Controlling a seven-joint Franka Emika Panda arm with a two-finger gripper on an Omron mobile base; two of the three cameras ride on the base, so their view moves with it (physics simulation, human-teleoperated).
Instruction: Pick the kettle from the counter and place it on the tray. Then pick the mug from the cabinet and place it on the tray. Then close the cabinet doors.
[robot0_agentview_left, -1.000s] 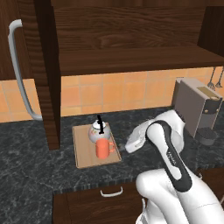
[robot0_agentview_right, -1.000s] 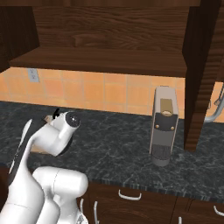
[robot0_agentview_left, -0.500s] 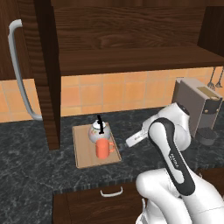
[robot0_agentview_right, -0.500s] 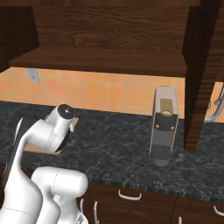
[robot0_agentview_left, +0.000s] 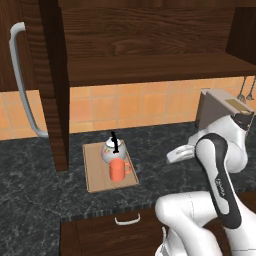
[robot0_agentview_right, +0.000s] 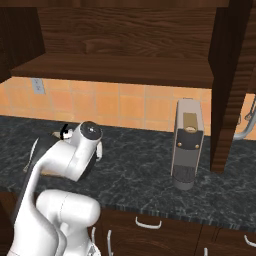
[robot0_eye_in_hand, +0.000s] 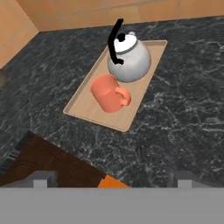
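Lifting away from the tray (robot0_agentview_left: 95, 172), the gripper (robot0_agentview_left: 178, 154) hangs released; the mug (robot0_agentview_left: 118, 170) sits beside the kettle (robot0_agentview_left: 113, 149), leaving only the cabinet doors (robot0_agentview_left: 52, 85).

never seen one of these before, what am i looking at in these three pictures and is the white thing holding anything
The white thing is a robot arm in a simulated kitchen. Two pictures come from cameras on its base, behind it to the left and to the right. The third comes from a camera on its hand, looking down past the gripper, whose jaws stand open and hold nothing. On the dark counter lies a wooden tray with a white kettle and an orange mug on it. A grey coffee machine stands further right. Above, the cabinet shelf is bare and a cabinet door hangs open.
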